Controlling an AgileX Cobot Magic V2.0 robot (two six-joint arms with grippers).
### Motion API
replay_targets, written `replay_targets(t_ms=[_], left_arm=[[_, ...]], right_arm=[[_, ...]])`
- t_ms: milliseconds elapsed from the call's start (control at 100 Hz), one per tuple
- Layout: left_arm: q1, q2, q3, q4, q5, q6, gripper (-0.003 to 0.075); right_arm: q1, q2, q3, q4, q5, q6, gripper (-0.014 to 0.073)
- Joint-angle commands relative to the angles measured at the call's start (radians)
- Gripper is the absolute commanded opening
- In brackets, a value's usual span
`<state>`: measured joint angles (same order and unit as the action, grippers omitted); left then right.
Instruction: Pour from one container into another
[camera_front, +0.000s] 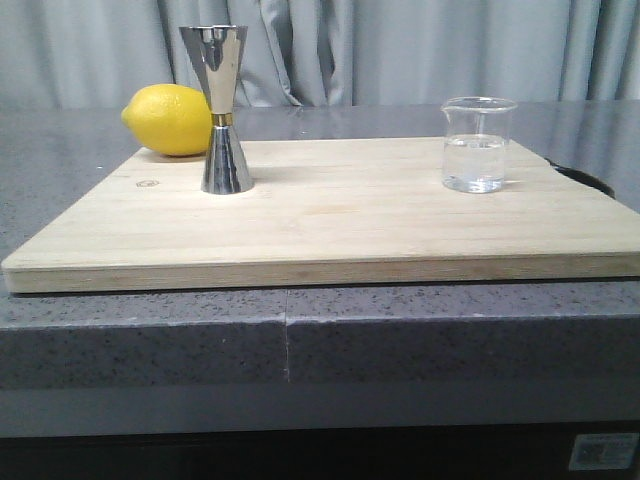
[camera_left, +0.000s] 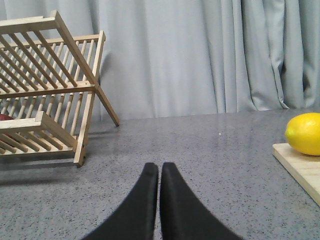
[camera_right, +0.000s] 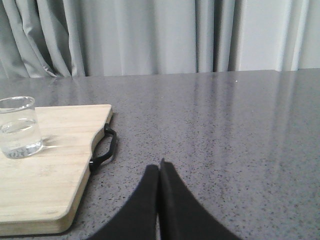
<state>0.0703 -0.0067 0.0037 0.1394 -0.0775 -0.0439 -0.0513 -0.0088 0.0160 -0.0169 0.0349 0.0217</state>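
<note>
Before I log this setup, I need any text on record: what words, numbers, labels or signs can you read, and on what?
Nothing can be read.
Sticker on the dark front panel below the table: print too small and blurred.
Beaker: faint white marks, not legible.
Jigger, lemon, cutting board, drying rack: no text visible.

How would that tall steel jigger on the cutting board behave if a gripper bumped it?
The jigger would probably tip easily: it stands tall on a narrow foot, pinched at the waist. Its polished steel looks slippery to grip. It likely would not break, but once down its round cones could roll across the cutting board.
</note>
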Motion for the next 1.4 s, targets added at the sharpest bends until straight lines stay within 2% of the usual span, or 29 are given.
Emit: replay_targets(t_ms=[0,640,810,980,1120,1390], left_arm=[[-0.008,-0.02,0.029,-0.009,-0.073,-0.007,-0.0019],[-0.008,-0.02,0.029,-0.011,-0.073,-0.007,-0.0019],[-0.008,-0.02,0.029,-0.162,-0.073,-0.007,-0.0019],[-0.008,-0.02,0.019,-0.209,-0.073,-0.007,-0.0019],[-0.008,-0.02,-0.021,-0.254,-0.046,-0.007,-0.0019],[-0.061,0.022,-0.194,-0.267,0.04,-0.007,-0.0019]], right_arm=[[-0.005,-0.019,0.005,0.0,-0.075,-0.003,-0.0067],[-0.005,-0.019,0.005,0.0,-0.078,-0.003,-0.0067],[-0.005,-0.019,0.005,0.017,-0.128,-0.001,-0.0067],[-0.005,-0.019,0.003,0.086,-0.155,-0.001,-0.0067],[-0.005,-0.019,-0.043,0.143,-0.11,-0.001,-0.0067],[-0.005,0.064,-0.244,0.146,0.045,-0.001,-0.0067]])
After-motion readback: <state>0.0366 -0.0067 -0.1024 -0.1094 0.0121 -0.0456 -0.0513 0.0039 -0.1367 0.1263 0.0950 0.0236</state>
